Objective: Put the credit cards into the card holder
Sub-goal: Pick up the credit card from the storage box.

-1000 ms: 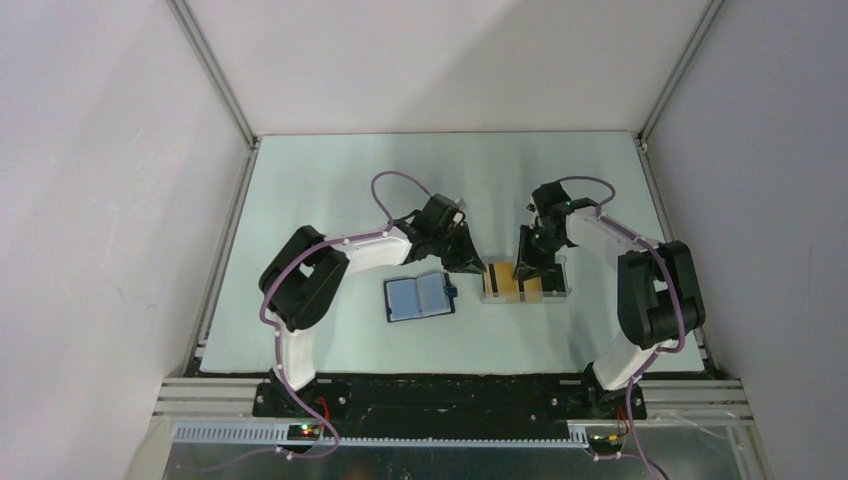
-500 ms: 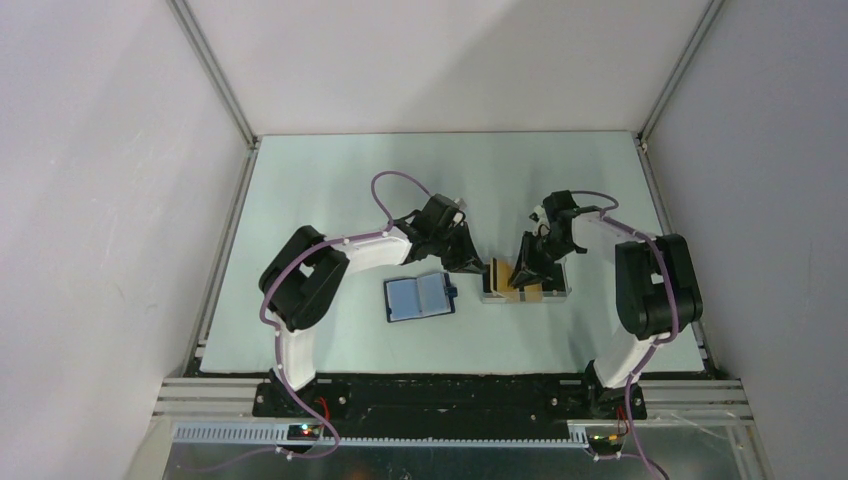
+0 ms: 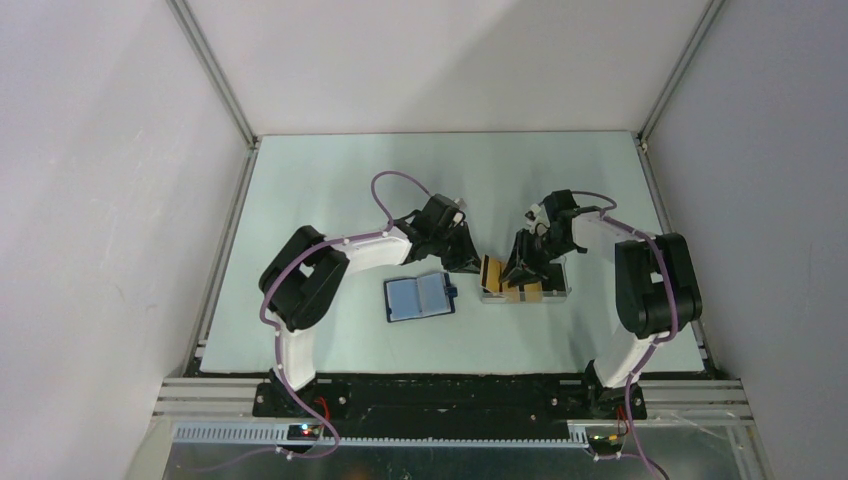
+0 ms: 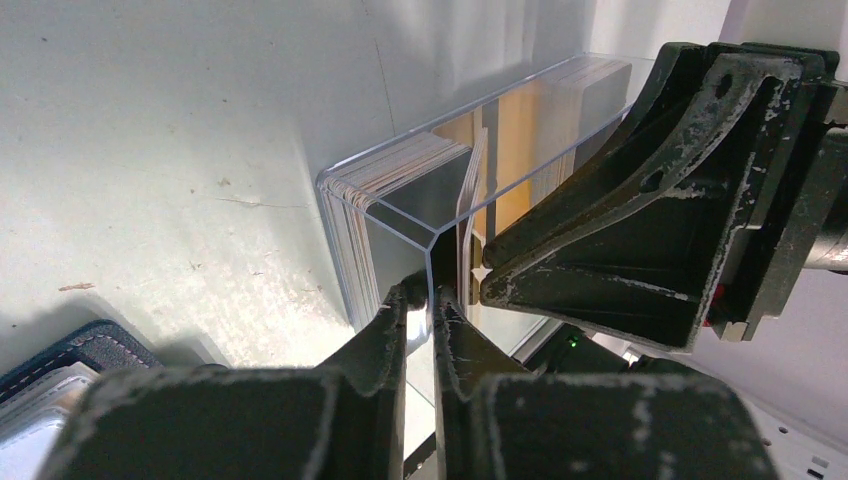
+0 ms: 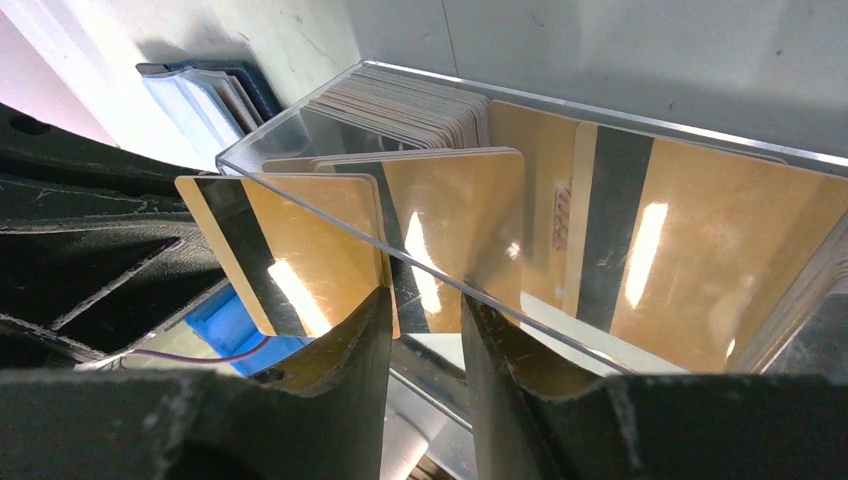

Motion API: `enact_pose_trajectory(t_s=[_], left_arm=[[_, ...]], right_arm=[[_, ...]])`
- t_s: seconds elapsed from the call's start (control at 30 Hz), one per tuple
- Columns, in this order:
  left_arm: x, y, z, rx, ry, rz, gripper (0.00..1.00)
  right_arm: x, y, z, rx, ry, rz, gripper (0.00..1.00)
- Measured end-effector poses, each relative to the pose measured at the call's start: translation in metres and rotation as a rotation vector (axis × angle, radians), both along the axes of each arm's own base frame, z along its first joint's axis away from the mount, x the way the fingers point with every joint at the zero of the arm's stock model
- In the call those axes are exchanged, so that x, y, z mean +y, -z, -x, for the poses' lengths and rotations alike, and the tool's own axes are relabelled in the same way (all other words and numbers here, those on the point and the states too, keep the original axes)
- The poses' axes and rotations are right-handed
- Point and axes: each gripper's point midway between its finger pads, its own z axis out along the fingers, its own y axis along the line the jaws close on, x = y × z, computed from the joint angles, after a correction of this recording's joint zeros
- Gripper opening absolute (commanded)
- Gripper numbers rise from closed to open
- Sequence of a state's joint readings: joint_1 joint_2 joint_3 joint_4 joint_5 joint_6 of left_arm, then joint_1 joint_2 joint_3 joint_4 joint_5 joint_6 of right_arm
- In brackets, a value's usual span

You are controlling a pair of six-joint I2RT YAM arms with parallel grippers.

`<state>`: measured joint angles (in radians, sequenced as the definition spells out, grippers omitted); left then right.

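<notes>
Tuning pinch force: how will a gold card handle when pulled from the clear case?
Glossy glare on the gold card, so probably slippery. Thin, unbent while tilted: likely stiff, light. The clear case may drag along; the left end effector pinching its wall should help.

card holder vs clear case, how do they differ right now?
Card holder is opaque navy, lying open and flat; clear case is a transparent box. Clear case holds the gold credit cards; no gold card shows in the card holder. The left gripper pinches the clear case wall; nothing touches the card holder. Both are rectangular.
</notes>
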<state>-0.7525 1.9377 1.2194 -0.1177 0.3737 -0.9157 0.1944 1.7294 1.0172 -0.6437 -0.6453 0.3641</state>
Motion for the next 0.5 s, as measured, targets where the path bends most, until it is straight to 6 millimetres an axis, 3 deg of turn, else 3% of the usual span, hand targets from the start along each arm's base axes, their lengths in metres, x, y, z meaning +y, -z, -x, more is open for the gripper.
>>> enact_pose_trajectory(t_s=[0.5], left_arm=[[0.0,0.0,0.0,0.0,0.0,0.0,0.0]], right_arm=[[-0.013,-0.002,-0.006,-0.072,0.025,0.095,0.55]])
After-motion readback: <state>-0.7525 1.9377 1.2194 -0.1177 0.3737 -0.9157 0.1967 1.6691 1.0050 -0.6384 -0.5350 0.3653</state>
